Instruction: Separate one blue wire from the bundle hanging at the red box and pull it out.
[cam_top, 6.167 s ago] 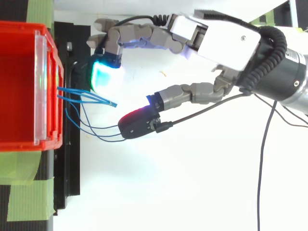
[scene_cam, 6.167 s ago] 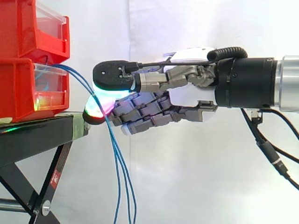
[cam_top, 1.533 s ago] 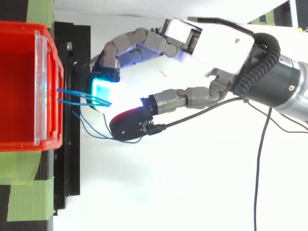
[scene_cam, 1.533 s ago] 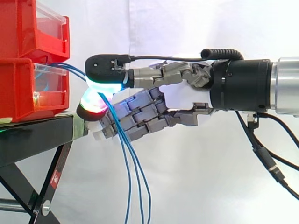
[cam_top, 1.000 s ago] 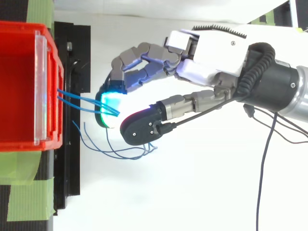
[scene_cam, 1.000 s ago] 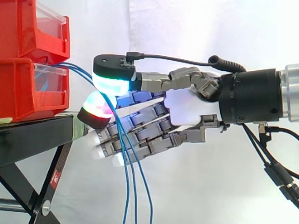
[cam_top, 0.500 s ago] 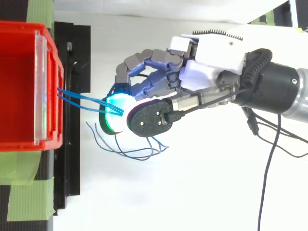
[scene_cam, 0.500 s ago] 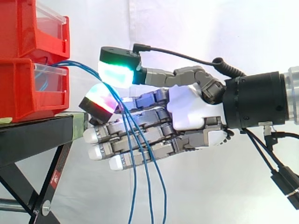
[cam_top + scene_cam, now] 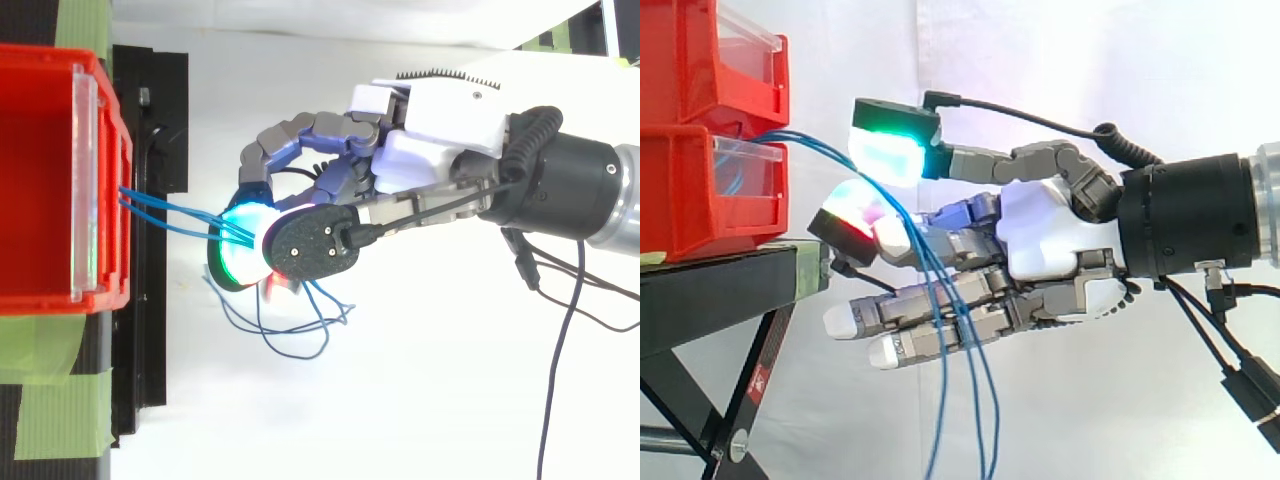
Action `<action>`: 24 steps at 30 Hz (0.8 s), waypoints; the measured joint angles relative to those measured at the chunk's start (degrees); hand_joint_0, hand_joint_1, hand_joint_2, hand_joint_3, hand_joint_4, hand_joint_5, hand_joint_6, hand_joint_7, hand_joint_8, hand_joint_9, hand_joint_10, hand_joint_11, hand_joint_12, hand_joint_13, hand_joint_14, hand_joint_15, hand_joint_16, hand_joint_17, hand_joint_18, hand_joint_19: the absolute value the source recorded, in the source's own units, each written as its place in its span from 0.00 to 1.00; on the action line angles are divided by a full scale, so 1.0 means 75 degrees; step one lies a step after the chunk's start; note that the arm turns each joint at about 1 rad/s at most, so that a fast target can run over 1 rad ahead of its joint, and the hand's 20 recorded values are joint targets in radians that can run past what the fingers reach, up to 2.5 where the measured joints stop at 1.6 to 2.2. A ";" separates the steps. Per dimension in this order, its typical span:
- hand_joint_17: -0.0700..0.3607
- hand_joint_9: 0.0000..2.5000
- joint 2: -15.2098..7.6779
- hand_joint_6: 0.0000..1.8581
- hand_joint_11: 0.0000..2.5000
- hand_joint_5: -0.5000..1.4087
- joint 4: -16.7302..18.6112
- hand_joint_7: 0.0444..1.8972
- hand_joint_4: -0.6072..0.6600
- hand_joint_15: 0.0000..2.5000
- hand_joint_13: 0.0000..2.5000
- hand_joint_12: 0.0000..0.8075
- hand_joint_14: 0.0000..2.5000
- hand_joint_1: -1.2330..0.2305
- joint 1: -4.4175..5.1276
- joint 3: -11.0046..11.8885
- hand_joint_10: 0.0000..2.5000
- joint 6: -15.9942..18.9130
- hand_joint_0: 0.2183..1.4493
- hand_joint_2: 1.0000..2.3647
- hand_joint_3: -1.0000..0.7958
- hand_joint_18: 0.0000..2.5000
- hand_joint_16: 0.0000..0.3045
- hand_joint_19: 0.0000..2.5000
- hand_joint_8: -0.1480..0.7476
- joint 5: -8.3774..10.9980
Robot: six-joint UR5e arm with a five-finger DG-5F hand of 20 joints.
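Note:
Several thin blue wires point(image 9: 815, 150) leave the front of the lower red box point(image 9: 700, 190) and run right into my hand point(image 9: 1050, 235). They pass between the green-glowing thumb pad point(image 9: 888, 155) above and a red-glowing finger pad point(image 9: 855, 215) below, which pinch them. Below the pinch they hang down in front of the other fingers, which lie nearly straight, pointing at the stand. From above, the wires point(image 9: 170, 210) stretch from the box point(image 9: 40, 180) to the pads and their loose ends loop beneath the hand point(image 9: 440, 130). I cannot tell how many wires are pinched.
A second red bin point(image 9: 720, 60) is stacked on the lower box. Both stand on a black stand point(image 9: 710, 290) with slanted legs. Green tape point(image 9: 50, 400) marks the stand's top. A white curtain is behind, and open room lies right of the stand.
The hand has turned with the wires, staying about as far from the box. Its lower fingers have straightened and the hanging ends swung right.

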 measured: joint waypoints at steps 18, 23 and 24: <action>0.42 0.59 -0.0007 0.47 0.37 0.14 0.0025 0.53 0.60 0.31 0.46 0.49 0.01 0.44 -0.0021 -0.0002 0.01 -0.0617 0.35 0.01 0.35 0.18 0.16 0.12 0.67 -0.0017; 0.42 0.58 -0.0003 0.47 0.36 0.14 0.0034 0.52 0.60 0.37 0.49 0.48 0.01 0.44 -0.0080 -0.0001 0.01 -0.1462 0.35 0.01 0.35 0.19 0.16 0.13 0.67 0.0007; 0.42 0.58 -0.0002 0.47 0.36 0.14 0.0031 0.52 0.61 0.37 0.49 0.48 0.01 0.44 -0.0086 -0.0001 0.01 -0.1698 0.35 0.01 0.35 0.19 0.16 0.13 0.67 0.0009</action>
